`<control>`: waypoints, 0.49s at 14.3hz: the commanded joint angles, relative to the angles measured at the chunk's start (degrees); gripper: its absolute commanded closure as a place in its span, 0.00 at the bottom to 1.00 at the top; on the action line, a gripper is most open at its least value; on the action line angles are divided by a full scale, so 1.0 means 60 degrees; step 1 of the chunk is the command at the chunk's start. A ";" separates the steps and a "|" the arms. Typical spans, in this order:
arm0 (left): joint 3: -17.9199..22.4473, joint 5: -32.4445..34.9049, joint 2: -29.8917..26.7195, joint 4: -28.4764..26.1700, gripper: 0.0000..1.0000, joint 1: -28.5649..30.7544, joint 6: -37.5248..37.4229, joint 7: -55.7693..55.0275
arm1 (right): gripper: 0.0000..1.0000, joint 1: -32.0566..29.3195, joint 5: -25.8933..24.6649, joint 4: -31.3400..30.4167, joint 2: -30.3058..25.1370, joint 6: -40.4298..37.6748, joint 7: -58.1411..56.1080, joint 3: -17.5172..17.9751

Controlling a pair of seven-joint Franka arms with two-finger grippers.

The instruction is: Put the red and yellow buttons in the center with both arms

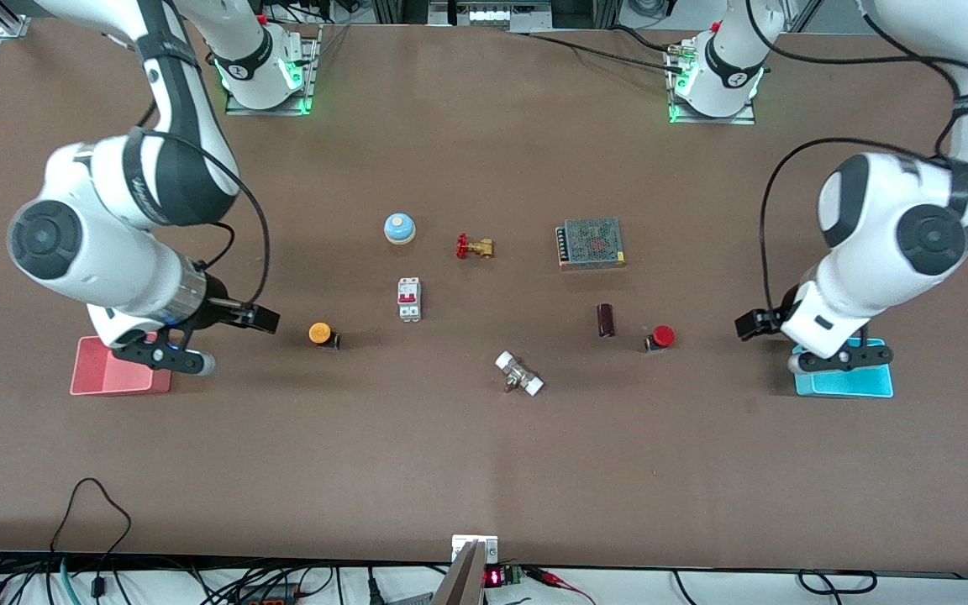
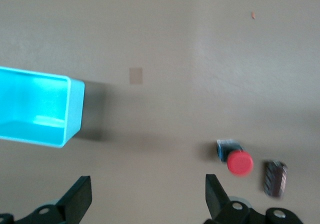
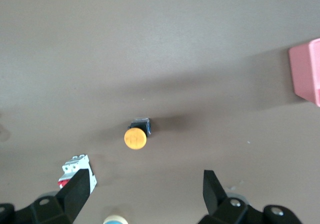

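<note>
White fitting (image 1: 519, 374) lay nearest, both buttons not yet gripped.

Hovered with fingers wide: right gripper (image 3: 145, 194) near pink bin (image 1: 110, 370) and yellow button (image 1: 321, 334), left gripper (image 2: 147, 196) over cyan bin (image 1: 845, 382), red button (image 1: 661, 337) nearby. Approach step; called next for descent onto each cap.

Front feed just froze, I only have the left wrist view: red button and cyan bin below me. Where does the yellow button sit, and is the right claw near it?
Observer: The yellow button is toward the right arm's end of the table, beside the white circuit breaker. The right claw hangs open between the pink bin and the button, not touching the button.
Operator: Is the center free for both?
Observer: Not quite. A white-capped fitting lies near the middle, nearer the front camera than both buttons.
Operator: My own claw?
Observer: The left claw is open over the cyan bin, apart from the red button.
</note>
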 commanded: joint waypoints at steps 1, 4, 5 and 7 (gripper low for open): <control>0.0008 -0.0521 -0.0342 0.1305 0.00 0.0290 -0.2473 0.1213 | 0.00 -0.0057 -0.0040 0.0134 -0.0315 -0.0366 -0.0197 -0.0224; 0.0155 -0.0522 -0.0488 0.2466 0.00 0.0304 -0.4441 0.1566 | 0.00 -0.0071 -0.0055 0.0134 -0.0536 -0.0556 -0.0256 -0.0444; 0.0213 -0.0522 -0.0634 0.2584 0.00 0.0333 -0.4794 0.1654 | 0.00 -0.0115 -0.0055 0.0134 -0.0653 -0.0659 -0.0357 -0.0531; 0.0185 -0.0536 -0.1058 0.2600 0.00 0.0625 -0.5235 0.1830 | 0.00 -0.0974 -0.0186 0.0134 -0.1018 -0.1081 -0.0839 -0.0329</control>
